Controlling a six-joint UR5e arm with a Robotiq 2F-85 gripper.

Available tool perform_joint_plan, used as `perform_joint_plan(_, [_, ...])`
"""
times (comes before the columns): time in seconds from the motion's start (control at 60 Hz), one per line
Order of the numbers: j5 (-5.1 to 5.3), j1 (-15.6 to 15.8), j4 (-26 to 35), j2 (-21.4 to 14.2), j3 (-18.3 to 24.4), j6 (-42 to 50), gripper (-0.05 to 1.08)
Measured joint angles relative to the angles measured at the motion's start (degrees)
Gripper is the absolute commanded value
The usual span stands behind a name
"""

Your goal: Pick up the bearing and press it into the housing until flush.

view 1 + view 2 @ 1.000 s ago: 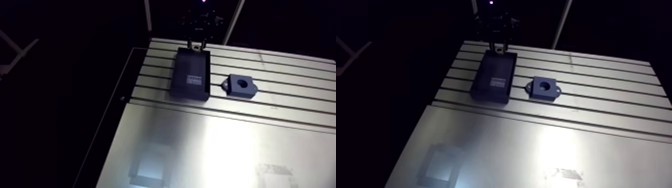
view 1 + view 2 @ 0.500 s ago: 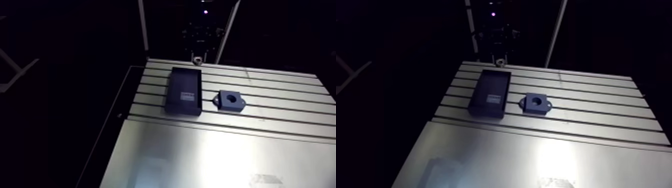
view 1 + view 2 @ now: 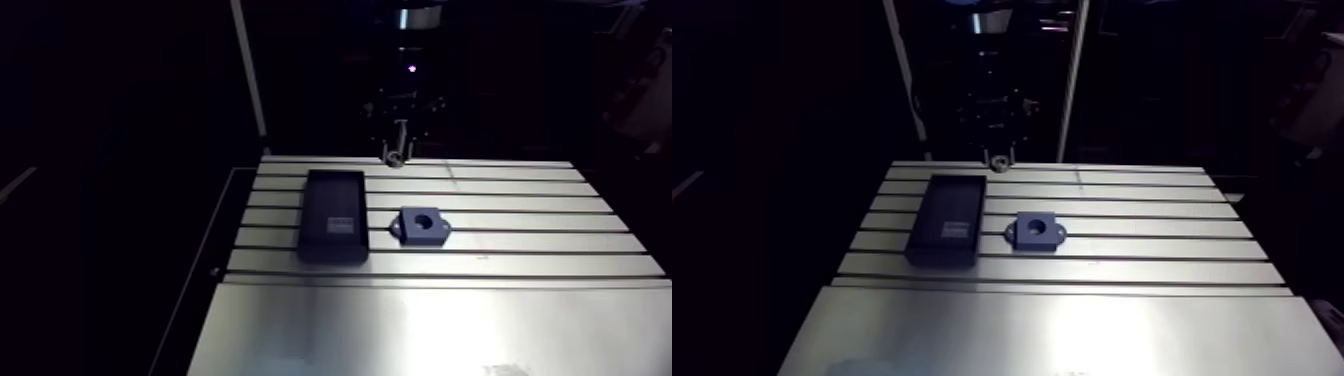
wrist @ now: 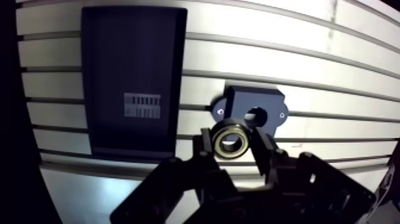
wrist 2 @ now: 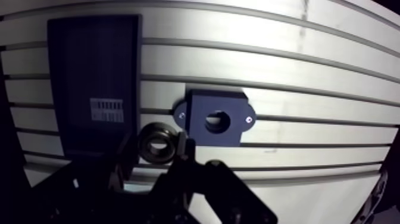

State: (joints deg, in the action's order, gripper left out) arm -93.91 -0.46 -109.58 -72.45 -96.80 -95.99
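I'm gripping the bearing (image 4: pixel 231 142), fingers (image 4: pixel 263 154) closed on its rim, lifted above the table (image 4: pixel 333 71); housing (image 4: pixel 239 102) is lying just ahead of the gripper (image 4: pixel 233 146), bore facing up, so I'm judging forward then straight down

Matte black, blocky, angular two-fingered claw (image 4: pixel 232 144)
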Motion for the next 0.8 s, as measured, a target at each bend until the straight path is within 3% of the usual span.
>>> perform_joint_plan(0.317, [-0.32, -2.2, -4.2, -1.6, -4.8, -2.2, 0.61])
perform_joint_plan(0.8, [-0.53, -6.3, -9.3, -1.0, -9.4, -5.1, 0.62])
